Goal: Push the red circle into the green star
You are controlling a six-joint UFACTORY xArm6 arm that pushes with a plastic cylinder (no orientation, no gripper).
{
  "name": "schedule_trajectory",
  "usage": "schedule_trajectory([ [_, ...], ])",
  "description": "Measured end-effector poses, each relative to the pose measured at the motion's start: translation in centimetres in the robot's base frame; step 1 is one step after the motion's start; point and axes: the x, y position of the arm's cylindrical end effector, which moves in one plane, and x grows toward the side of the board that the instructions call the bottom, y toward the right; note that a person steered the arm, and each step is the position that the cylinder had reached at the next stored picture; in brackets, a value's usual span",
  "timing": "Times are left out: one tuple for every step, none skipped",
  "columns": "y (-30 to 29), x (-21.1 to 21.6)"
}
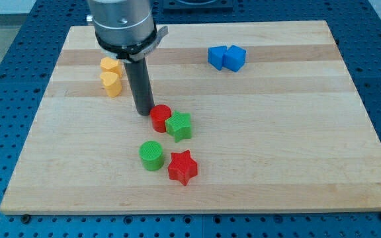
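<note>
The red circle (160, 118) lies near the board's middle and touches the green star (179, 125) on its right. My tip (144, 112) stands just to the left of the red circle, touching or almost touching it. The dark rod rises from there to the arm's grey housing at the view's top.
A green circle (151, 155) and a red star (182, 167) lie below the pair. Two yellow blocks (111, 76) lie at the left of the rod. Two blue blocks (227, 57) lie at the upper right. The wooden board (296, 132) rests on a blue perforated table.
</note>
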Motion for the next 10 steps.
schedule_trajectory([
  [0.0, -2.2],
  [0.0, -4.3],
  [1.4, -6.0],
  [1.4, -5.6],
  [1.4, -3.8],
  [1.4, -1.1],
  [1.4, -0.7],
  [1.4, 1.2],
  [1.4, 1.2],
  [1.4, 3.5],
])
